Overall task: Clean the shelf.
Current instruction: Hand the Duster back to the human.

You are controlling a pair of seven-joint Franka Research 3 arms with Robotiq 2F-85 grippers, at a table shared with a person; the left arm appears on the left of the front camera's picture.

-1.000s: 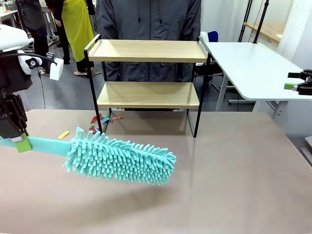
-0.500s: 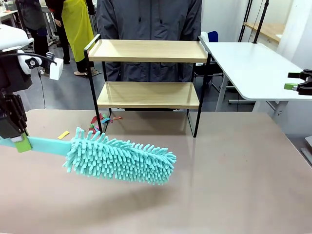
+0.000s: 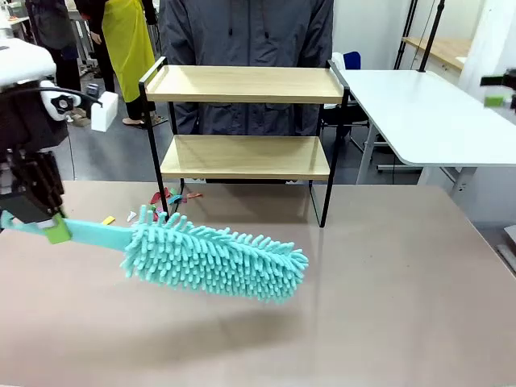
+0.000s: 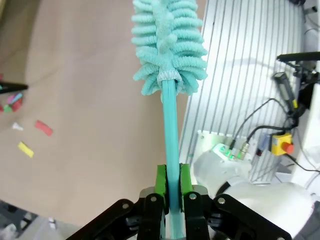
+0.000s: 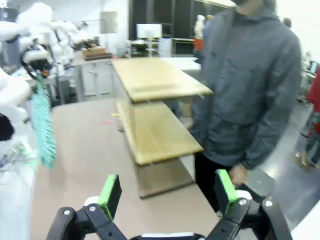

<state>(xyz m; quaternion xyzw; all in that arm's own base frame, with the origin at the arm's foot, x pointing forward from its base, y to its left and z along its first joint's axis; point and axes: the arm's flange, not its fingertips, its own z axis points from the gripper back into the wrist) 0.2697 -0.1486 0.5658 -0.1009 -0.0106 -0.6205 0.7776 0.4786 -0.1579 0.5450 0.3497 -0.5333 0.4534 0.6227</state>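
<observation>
Duster being held over the table, shelf standing at the far edge.

The flat teal handle of a duster (image 3: 216, 262) is being clamped between the green pads of the left gripper (image 3: 50, 228) (its jaws are pressed tight on the handle in the left wrist view (image 4: 171, 187)), and the fluffy teal head is being carried above the brown table (image 3: 387, 306), tilted slightly downward toward the middle. The right gripper (image 5: 167, 192) is being held wide open with nothing between its pads. The shelf (image 3: 246, 121) is being kept at the table's far side, both wooden boards bare, just in front of a person in a grey jacket (image 3: 246, 32). Small coloured scraps (image 3: 165, 196) are lying by its left legs.
</observation>
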